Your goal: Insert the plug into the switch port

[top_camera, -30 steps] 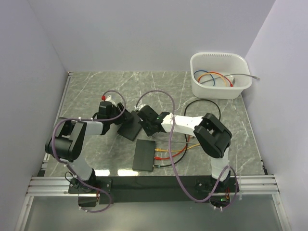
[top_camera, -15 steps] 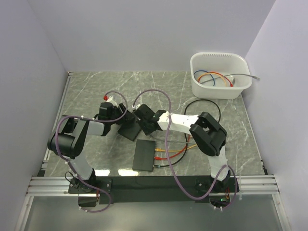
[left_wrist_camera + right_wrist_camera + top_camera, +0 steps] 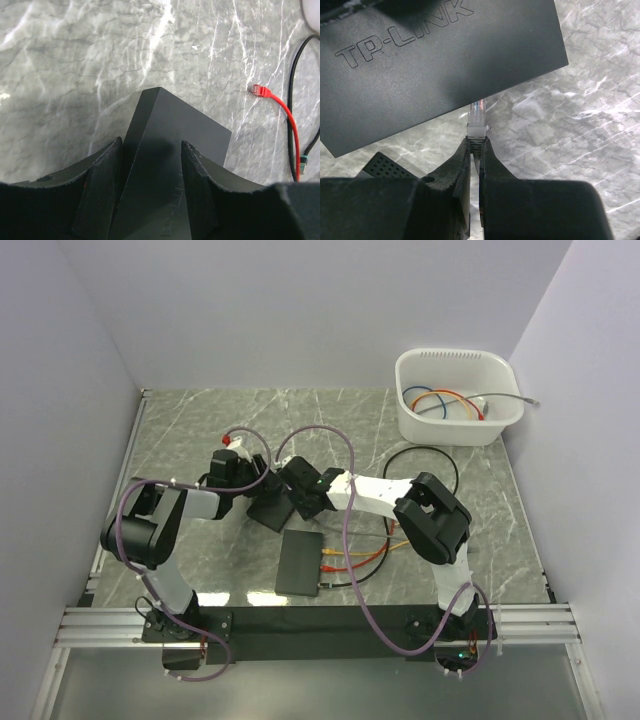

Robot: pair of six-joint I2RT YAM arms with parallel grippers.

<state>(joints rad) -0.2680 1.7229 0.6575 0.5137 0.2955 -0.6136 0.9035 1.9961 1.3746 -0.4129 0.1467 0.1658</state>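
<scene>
Matte black switch [image 3: 440,60] — translucent plug [image 3: 476,117]

The brand "TP-LINK" is seen embossed in outline letters on the black top face of the switch [image 3: 435,65] in the right wrist view. Fainter lettering in the left wrist view cannot be read.

The left arm [image 3: 150,530] and right arm [image 3: 380,495] have black joints and white links. A purple cable [image 3: 346,535] loops along each, with a red cap [image 3: 228,440] at ten o'clock.

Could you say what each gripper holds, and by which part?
The left gripper grips the black switch across its sides; the right gripper pinches the plug by its rear.
</scene>
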